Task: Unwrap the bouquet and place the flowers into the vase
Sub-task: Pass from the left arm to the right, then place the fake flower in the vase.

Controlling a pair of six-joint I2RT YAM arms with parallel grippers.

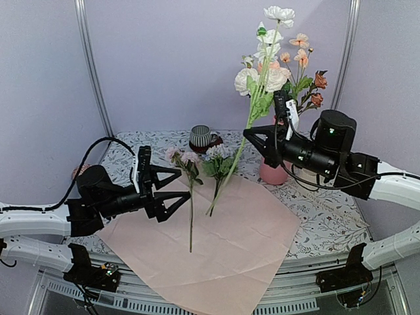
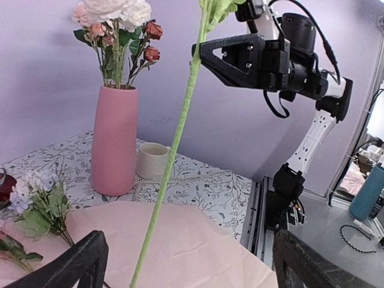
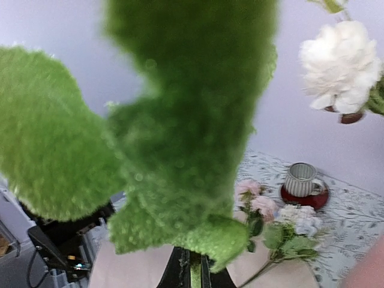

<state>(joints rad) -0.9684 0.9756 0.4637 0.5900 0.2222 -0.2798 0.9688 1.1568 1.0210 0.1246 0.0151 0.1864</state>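
The right gripper [image 1: 247, 133] is closed on a long white-flowered stem [image 2: 179, 120] and holds it almost upright, just left of the pink vase [image 2: 114, 138]. The stem's foot hangs over the pale pink paper [image 1: 230, 249]. The left gripper [image 1: 183, 183] stands wide open and empty, well left of the vase. The step in hand seems to be carrying this stem to the vase, which already holds several blooms. Next, the foot must rise above the vase mouth, then go down between those stems. The pink roses [image 1: 184, 157] and lilac blossoms [image 1: 220, 154] wait on the paper. I see no readable writing.

Lab: alu frame [image 1: 92, 65], plain backdrop [image 1: 177, 59].
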